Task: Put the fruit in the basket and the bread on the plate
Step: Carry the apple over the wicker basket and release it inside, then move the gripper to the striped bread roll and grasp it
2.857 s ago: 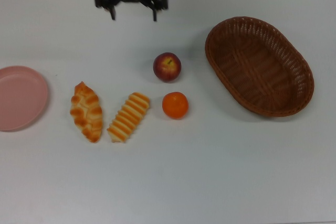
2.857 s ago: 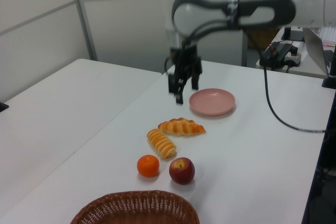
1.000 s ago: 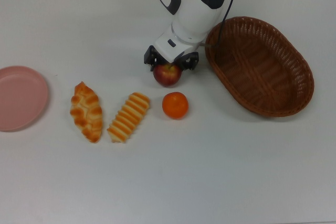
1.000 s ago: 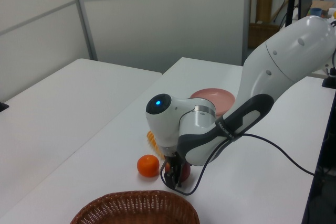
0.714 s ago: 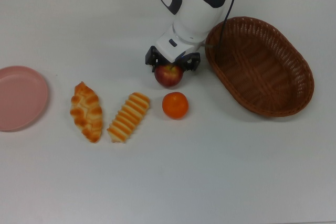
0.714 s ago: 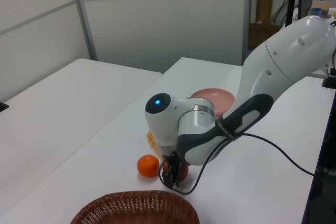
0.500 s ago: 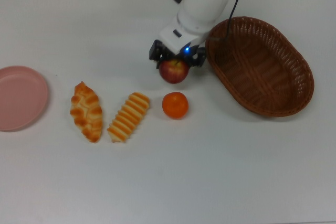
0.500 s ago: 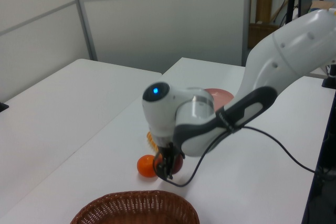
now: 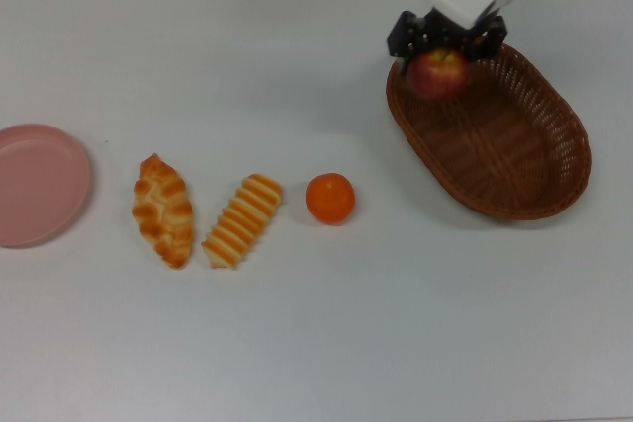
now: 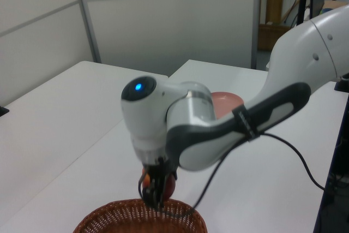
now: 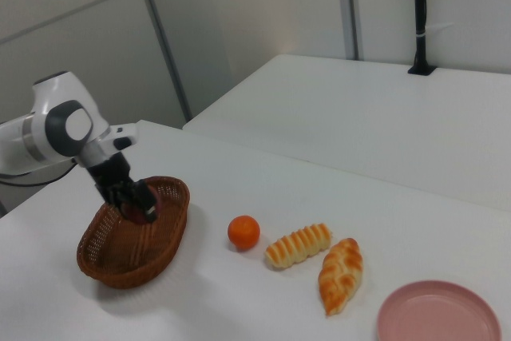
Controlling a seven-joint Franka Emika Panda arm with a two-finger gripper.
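gripping the dark red apple (image 9: 438, 74), the gripper (image 9: 442, 46) hangs clamped over the reddish-brown wicker basket (image 9: 514, 160).

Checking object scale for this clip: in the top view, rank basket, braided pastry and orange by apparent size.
1. basket, clearly largest.
2. braided pastry, long and mid-sized.
3. orange, smallest.

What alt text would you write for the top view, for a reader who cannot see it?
A two-finger gripper holds a dark red apple above the large brown wicker basket. On the white table lie a bright orange, two golden pastries and a pale pink plate.
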